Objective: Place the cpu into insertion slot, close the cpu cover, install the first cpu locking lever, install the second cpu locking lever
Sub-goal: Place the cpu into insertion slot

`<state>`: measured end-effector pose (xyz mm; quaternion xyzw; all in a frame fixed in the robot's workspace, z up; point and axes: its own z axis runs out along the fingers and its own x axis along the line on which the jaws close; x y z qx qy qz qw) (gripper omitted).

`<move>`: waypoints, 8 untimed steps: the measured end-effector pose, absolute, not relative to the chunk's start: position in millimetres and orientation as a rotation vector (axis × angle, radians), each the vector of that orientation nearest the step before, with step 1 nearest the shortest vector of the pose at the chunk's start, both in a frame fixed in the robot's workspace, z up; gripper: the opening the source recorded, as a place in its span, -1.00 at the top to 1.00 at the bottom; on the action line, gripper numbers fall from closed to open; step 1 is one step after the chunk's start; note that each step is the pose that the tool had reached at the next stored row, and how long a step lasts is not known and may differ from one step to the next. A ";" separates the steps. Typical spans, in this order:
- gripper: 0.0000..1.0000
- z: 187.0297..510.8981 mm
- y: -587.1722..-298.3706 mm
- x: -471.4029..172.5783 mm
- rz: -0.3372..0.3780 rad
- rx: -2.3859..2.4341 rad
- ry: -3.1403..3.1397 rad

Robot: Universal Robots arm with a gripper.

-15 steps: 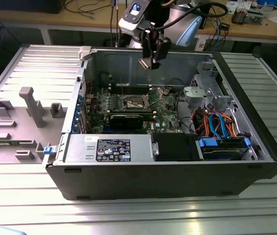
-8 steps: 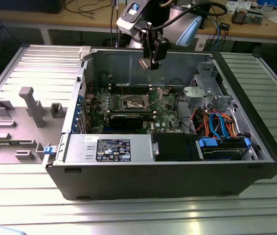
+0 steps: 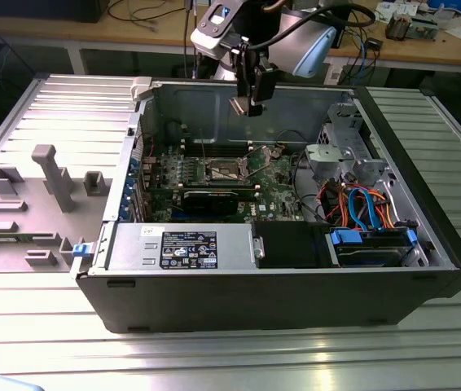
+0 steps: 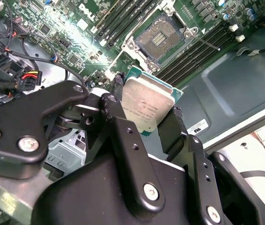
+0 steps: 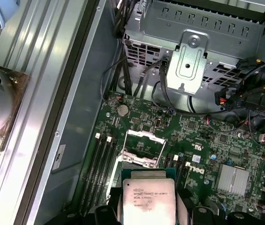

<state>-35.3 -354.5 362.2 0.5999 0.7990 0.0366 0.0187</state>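
Note:
The cpu [image 4: 147,104] is a small square chip with a dull silver top, and my gripper [image 4: 146,99] is shut on its edges with black fingers [image 4: 116,91] on either side. In the exterior view the gripper [image 3: 247,102] hangs high above the open computer case with the cpu [image 3: 237,105] in it. The insertion slot [image 4: 163,38] lies open on the green motherboard well below the chip, its dark recess uncovered. In the first wrist view the cpu [image 5: 147,199] hides part of the insertion slot [image 5: 139,159]. The cpu cover [image 5: 145,139] stands raised at the slot's far side.
Memory slots [image 4: 123,18] run along both sides of the socket. A metal drive cage [image 3: 349,138] and bundled cables [image 3: 361,204] fill the case toward the exterior view's right. The power supply [image 3: 182,248] lines the near wall. Grey fixtures [image 3: 51,175] stand outside, left.

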 end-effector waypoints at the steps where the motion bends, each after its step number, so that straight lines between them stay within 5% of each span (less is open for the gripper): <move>1: -0.09 362.2 -354.5 -35.3 0.114 1.863 2.481; 8: -0.09 362.0 -354.5 -35.3 0.112 1.922 2.433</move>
